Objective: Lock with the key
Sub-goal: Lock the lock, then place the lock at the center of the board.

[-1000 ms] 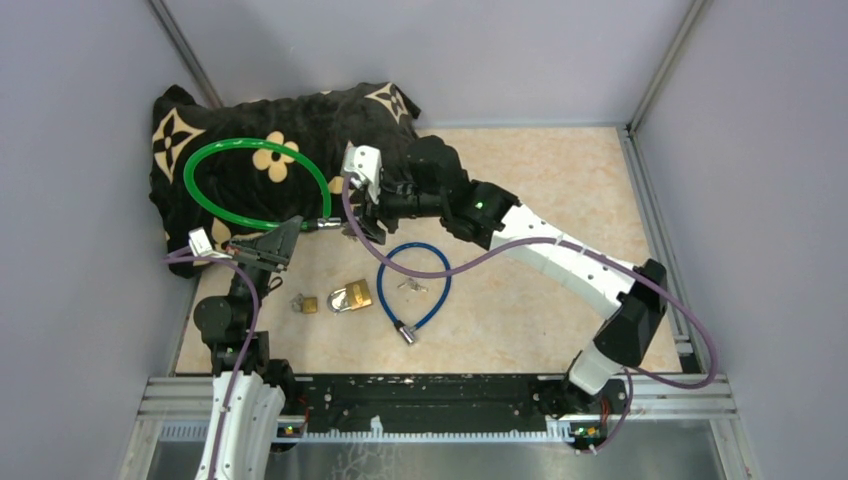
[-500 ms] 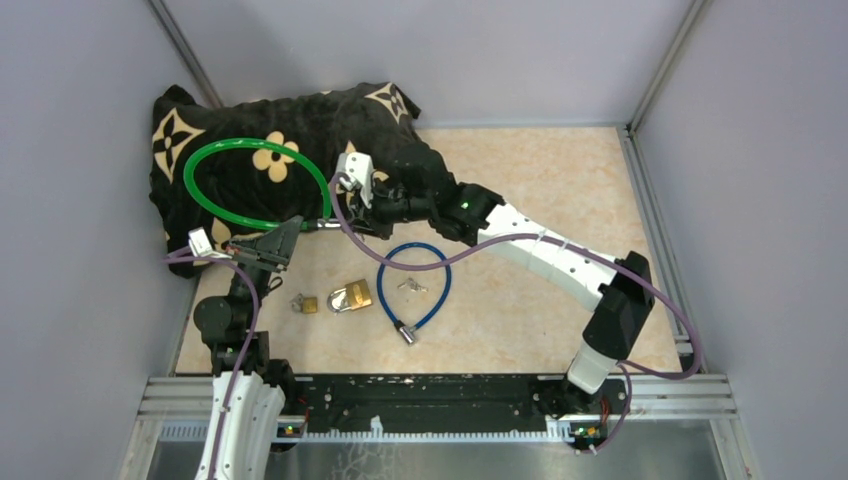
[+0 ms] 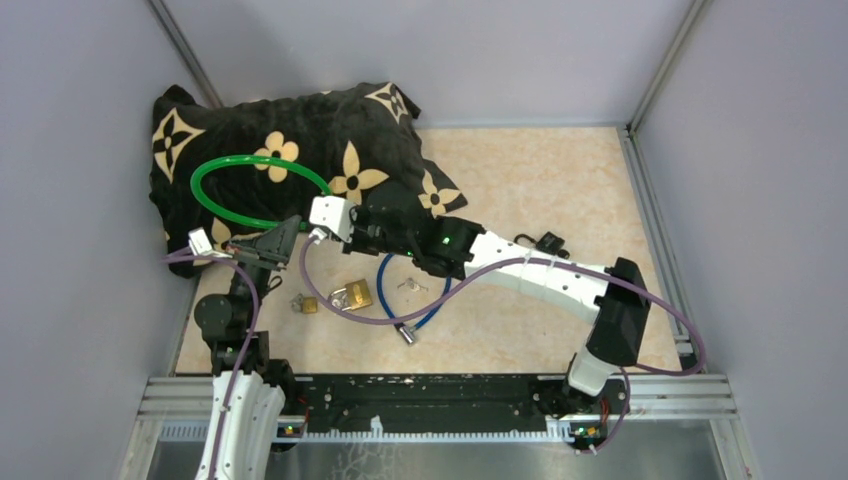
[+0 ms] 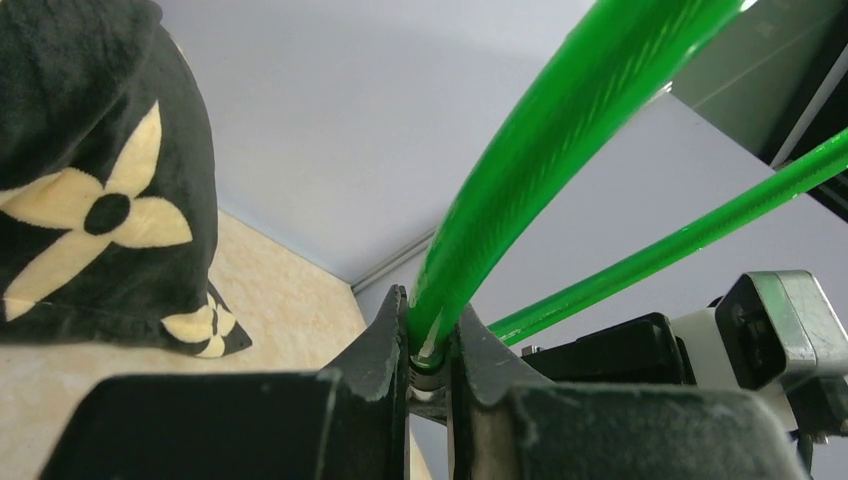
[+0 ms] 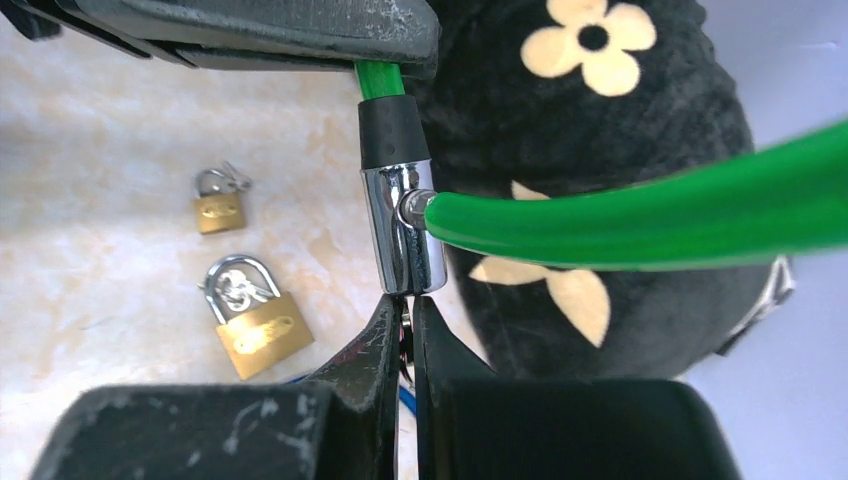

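Currently, the green cable lock [image 5: 620, 215] is gripped by the left gripper [image 4: 428, 350]. Its jaws are clamped tight on the cable, just behind the black collar of the lock barrel [image 5: 403, 240].

In the right wrist view, the left gripper enters from 12 o'clock and the chrome barrel runs down toward 6 o'clock. The free end of the cable is seated in the side of the barrel at 3 o'clock.

The right gripper [image 5: 405, 312] is placed at the 6 o'clock end of the barrel. Its jaws are narrowed to a thin slit and their tips touch the chrome end face. Whether a key is pinched in that slit cannot be told.

In the top view, the green loop is laid over the black flowered cushion [image 3: 300, 120], which occupies the 11 o'clock corner of the table [image 3: 560, 190].

Two further locks rest on the table at 5 to 6 o'clock from the barrel. The small brass padlock [image 5: 220, 210] has keys hanging at its shackle. The large brass padlock [image 5: 255, 325] lies nearer the right gripper.

A loose bunch of keys [image 3: 408, 285] lies inside the loop of the blue cable lock [image 3: 381, 280], at 4 o'clock from the grippers in the top view.
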Tool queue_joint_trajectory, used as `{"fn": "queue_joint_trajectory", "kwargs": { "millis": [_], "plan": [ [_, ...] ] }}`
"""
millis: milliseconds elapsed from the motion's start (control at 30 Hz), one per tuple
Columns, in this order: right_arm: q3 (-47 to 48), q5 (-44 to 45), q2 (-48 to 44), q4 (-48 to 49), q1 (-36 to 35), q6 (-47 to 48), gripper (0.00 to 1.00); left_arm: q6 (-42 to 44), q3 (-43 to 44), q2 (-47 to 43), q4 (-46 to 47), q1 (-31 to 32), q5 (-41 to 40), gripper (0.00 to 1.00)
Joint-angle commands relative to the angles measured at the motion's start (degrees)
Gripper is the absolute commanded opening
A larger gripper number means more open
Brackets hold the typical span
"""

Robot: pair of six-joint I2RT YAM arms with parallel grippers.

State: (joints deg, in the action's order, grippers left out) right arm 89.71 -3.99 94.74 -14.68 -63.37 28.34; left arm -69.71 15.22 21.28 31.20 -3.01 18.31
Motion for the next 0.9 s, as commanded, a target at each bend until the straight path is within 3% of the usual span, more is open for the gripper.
{"fn": "queue_joint_trajectory", "kwargs": {
  "millis": [0,200,433,667,767,867],
  "plan": [
    [-2.32,10.04,-2.78,6.62,-1.37,5.63,0.00,-0.69,1.48,-0.67,4.86,0.37,1.07,0.00],
    [-5.79,9.68,-4.04,6.08,-0.23,5.95,0.00,1.18,1.39,-1.08,5.58,0.27,-0.38,0.00],
    [-23.13,12.11,-13.31,7.98,7.59,-0.39,0.00,8.58,1.11,-2.29,8.08,0.11,-6.45,0.00],
    [-34.21,14.66,-22.76,9.57,9.90,-6.83,0.00,9.07,0.17,-1.52,2.27,-0.10,-6.82,0.00],
    [-34.68,14.95,-24.34,9.88,10.00,-8.95,0.00,7.62,0.71,-0.61,-6.99,-0.07,-7.97,0.00],
    [-34.36,15.15,-25.10,9.43,9.99,-11.30,0.00,5.61,1.34,2.06,-23.35,0.13,-8.29,0.00]
  ]
}}
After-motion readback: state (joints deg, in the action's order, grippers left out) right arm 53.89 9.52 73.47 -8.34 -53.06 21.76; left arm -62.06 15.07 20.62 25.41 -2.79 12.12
